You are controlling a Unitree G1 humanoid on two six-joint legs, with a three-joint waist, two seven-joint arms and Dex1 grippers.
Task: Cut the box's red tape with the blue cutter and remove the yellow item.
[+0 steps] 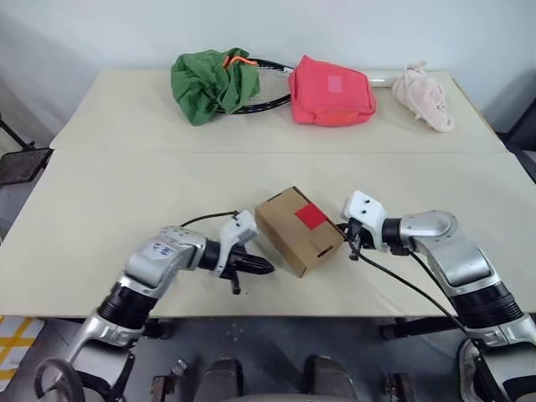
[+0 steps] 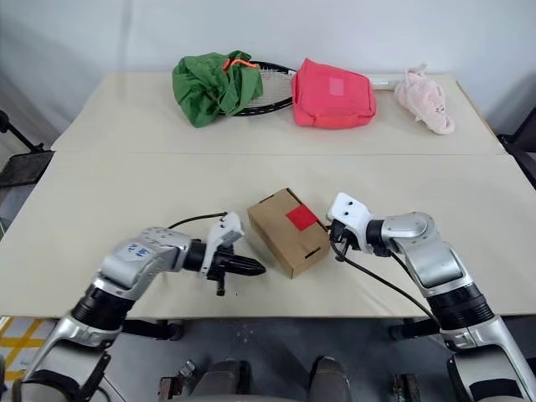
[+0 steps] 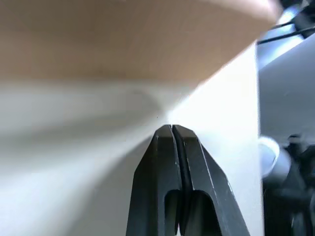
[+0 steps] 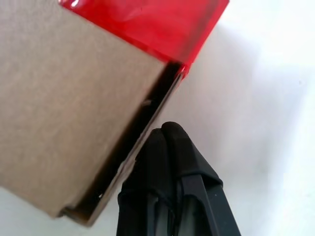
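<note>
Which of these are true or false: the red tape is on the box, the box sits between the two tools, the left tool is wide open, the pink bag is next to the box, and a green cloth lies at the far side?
1. Red tape is on the box: true.
2. The box sits between the left tool and right tool: true.
3. The left tool is wide open: false, its fingers are pressed together.
4. The pink bag is next to the box: false, it lies at the table's far side.
5. A green cloth lies at the far side: true.
</note>
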